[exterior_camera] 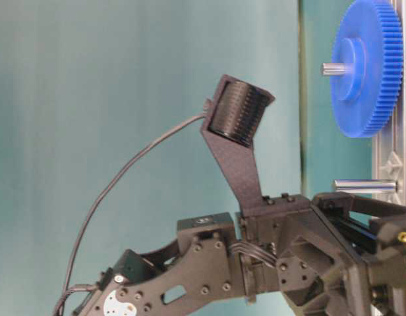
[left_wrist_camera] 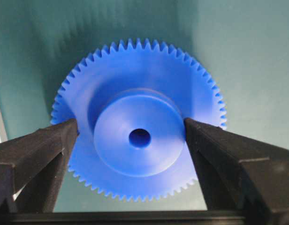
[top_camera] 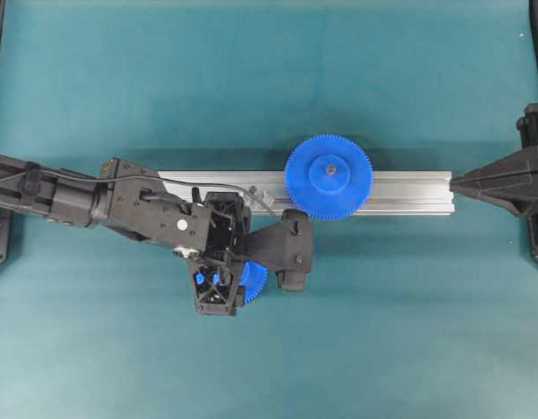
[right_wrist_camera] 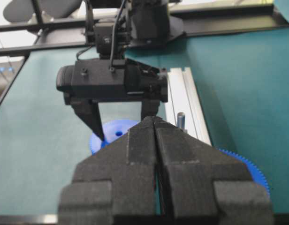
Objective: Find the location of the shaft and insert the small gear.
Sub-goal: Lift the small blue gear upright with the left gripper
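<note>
**Left jaws spread over the small gear, nothing gripped yet**

Your left gripper [left_wrist_camera: 130, 136] sits over the small gear [left_wrist_camera: 139, 119], jaws released and spread wide. In the left wrist view the two fingers [left_wrist_camera: 39, 154] stand either side of the gear's raised hub, over the toothed disc. Whether the pads touch the hub you can't tell from here; they look right at its edges. The gear lies flat on the teal table [top_camera: 409, 332], hub up, centre hole visible.

From overhead, the small gear [top_camera: 254, 279] is mostly hidden under the left gripper [top_camera: 218, 284]; only a blue arc shows at its right. It sits just below the aluminium rail [top_camera: 409, 192], on the table, apart from the rail.

The shaft [right_wrist_camera: 181, 119] stands upright on the rail, seen in the right wrist view just right of the left gripper [right_wrist_camera: 121, 126]. In the table-level view, which appears turned on its side, the shaft [exterior_camera: 364, 186] shows as a bare grey pin next to the rail, nothing on it.

The large gear [top_camera: 327, 177] is mounted on the rail further right, its own pin tip showing at centre.

Your right gripper [right_wrist_camera: 156, 126] is parked at the right table edge, jaws clenched together, holding nothing. Overhead shows the right gripper [top_camera: 457, 182] pointing at the rail's end.
</note>
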`<state>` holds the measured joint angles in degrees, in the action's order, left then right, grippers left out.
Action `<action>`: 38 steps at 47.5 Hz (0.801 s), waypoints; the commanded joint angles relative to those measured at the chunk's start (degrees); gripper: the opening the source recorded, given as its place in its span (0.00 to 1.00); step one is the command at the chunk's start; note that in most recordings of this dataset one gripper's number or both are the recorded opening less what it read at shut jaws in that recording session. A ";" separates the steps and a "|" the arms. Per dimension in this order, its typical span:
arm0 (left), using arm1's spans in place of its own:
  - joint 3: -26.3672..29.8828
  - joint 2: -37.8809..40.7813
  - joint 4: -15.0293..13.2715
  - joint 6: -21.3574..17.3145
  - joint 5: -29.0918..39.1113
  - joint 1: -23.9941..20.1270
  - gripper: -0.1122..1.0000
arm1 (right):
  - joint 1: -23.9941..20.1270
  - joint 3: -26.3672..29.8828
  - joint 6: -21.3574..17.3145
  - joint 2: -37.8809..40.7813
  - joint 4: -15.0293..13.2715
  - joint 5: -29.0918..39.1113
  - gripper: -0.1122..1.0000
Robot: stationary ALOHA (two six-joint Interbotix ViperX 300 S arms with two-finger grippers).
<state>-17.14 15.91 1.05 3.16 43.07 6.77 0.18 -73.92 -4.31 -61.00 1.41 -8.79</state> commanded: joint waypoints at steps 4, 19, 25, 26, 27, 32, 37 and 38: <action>0.09 -0.62 0.18 0.00 -0.26 0.00 0.94 | 0.09 0.62 -0.62 0.35 0.09 -0.26 0.08; -0.09 -0.18 0.18 0.00 -1.14 0.09 0.94 | 0.09 0.62 -0.62 0.35 0.09 -0.26 0.08; -0.18 -0.18 0.18 0.09 -1.05 0.09 0.94 | 0.09 0.53 -0.62 0.35 0.09 -0.26 0.08; -0.18 -0.09 0.18 0.18 -1.05 0.09 0.94 | 0.09 0.62 -0.62 0.35 0.09 -0.26 0.08; -0.18 -0.09 0.18 0.26 -0.97 0.09 0.93 | 0.09 0.62 -0.62 0.35 0.09 -0.26 0.08; -0.09 0.09 0.18 0.44 -0.18 0.18 0.91 | 0.09 0.53 -0.62 0.35 0.09 -0.26 0.08; 0.26 0.09 0.18 0.53 0.18 0.79 0.82 | 0.09 0.62 -0.62 0.35 0.09 -0.26 0.08; 0.35 0.00 0.18 0.44 0.09 0.88 0.79 | 0.09 0.62 -0.62 0.35 0.09 -0.26 0.08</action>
<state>-17.14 16.17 1.05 3.52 43.07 7.12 0.18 -73.92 -4.31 -61.00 1.41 -8.79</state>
